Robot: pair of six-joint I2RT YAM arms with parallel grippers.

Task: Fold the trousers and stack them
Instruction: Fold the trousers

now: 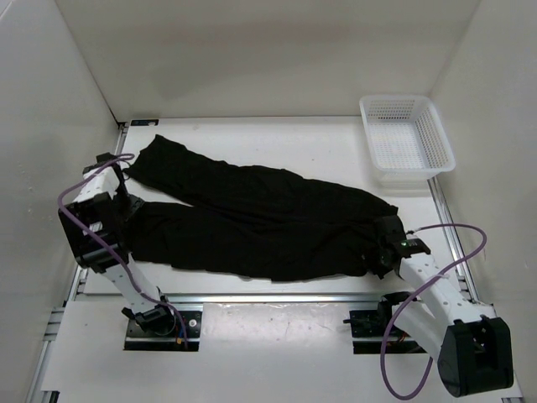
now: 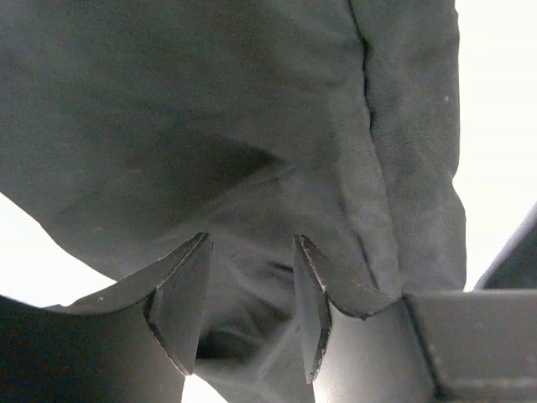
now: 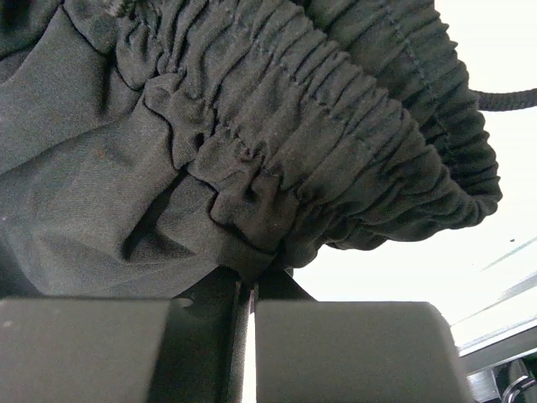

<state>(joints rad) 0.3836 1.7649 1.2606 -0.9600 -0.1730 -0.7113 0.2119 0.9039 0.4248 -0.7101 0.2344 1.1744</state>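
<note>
Trousers (image 1: 252, 222) lie spread across the table (image 1: 277, 134), limp and light, likely to sag and bunch when lifted. Right gripper (image 3: 250, 281) is clamped on the gathered waistband, a sound hold; left gripper (image 2: 252, 294), fingers apart, straddles a leg cuff.

White table (image 1: 285, 138), plain white walls (image 1: 252, 50) on three sides (evenly lit), metal rails (image 1: 277, 297).

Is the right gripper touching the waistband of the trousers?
Touching. The right wrist view shows the right gripper shut on the gathered waistband of the trousers.
</note>
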